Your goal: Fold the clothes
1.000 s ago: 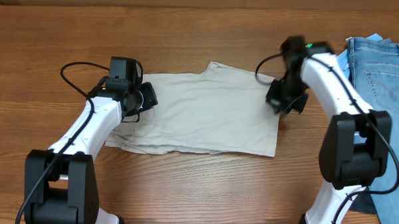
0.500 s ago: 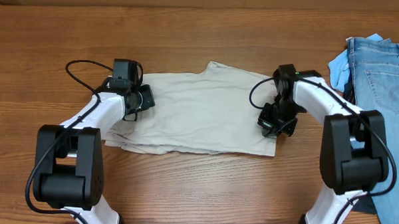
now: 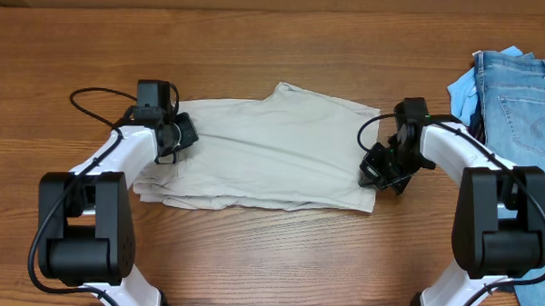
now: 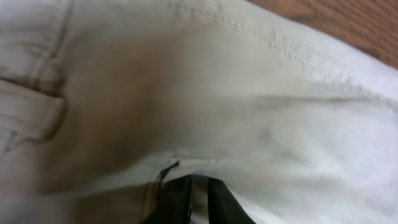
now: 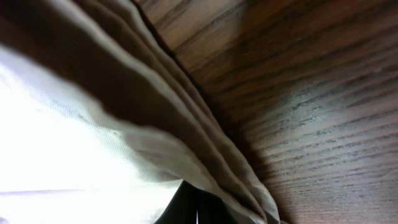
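The left tool [image 3: 178, 136] sits on the left end of the clothes [image 3: 272, 153], by the waistband. In its wrist view the fingers stand close together with a sliver of pale cloth between them, and I cannot tell whether they grip it or are letting go. The beige garment lies flat across the middle of the bench [image 3: 276, 53] as a wide rectangle. Several layers show along its near and left edges, so at least one lengthwise fold looks done. It probably needs one or two folds across its width and some smoothing. The right tool [image 3: 381, 170] rests at the garment's right edge, fingers pressed together beside the stacked hems. I cannot tell if cloth is caught there. The blue jeans [image 3: 529, 98] lie apart at the far right.
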Controlling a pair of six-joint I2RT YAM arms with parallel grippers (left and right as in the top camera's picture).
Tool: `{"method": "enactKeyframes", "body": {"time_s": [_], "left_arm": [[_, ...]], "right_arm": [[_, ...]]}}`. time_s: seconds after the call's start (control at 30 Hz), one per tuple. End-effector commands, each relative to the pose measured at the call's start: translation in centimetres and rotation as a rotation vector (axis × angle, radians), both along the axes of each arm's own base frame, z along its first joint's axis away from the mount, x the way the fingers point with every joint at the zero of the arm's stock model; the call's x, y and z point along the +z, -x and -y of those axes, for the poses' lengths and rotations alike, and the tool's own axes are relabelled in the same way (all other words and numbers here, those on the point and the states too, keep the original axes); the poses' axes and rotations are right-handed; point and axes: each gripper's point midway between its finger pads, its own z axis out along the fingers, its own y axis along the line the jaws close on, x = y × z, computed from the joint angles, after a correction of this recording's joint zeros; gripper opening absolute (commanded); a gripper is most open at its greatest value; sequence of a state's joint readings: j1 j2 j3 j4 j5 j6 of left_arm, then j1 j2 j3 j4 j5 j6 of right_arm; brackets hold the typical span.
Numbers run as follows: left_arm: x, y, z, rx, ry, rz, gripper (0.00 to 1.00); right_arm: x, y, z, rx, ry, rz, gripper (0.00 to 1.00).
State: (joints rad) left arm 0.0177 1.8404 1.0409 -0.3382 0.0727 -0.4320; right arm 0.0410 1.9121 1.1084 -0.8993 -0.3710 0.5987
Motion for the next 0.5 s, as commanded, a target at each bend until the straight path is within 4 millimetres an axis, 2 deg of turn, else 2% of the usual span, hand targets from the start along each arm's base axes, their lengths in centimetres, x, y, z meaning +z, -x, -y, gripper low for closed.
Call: {"method": "enactKeyframes", "body": {"time_s": [0.0, 0.13, 0.23, 0.33, 0.47], "left_arm": [[-0.8, 0.1, -5.5, 0.156, -0.127, -0.021, 0.17], [-0.3, -0.7, -5.6, 0.177, -0.117, 0.012, 0.23], [1.1, -1.9, -5.1, 0.145, -0.092, 0.033, 0.25], [3.5, -2.4, -4.9, 0.124, -0.088, 0.027, 0.24], [6.9, -2.4, -4.9, 0.123, -0.084, 0.006, 0.24]], "right_arm": [[-4.9, 0.4, 6.2, -0.015, 0.293, -0.040, 0.04], [-3.7, -2.5, 6.5, -0.019, 0.310, 0.035, 0.04], [-2.0, -4.4, 7.0, -0.014, 0.340, 0.068, 0.04], [0.7, -6.3, 7.6, -0.005, 0.376, 0.088, 0.04], [5.2, -9.5, 7.7, 0.028, 0.380, 0.168, 0.10]]}}
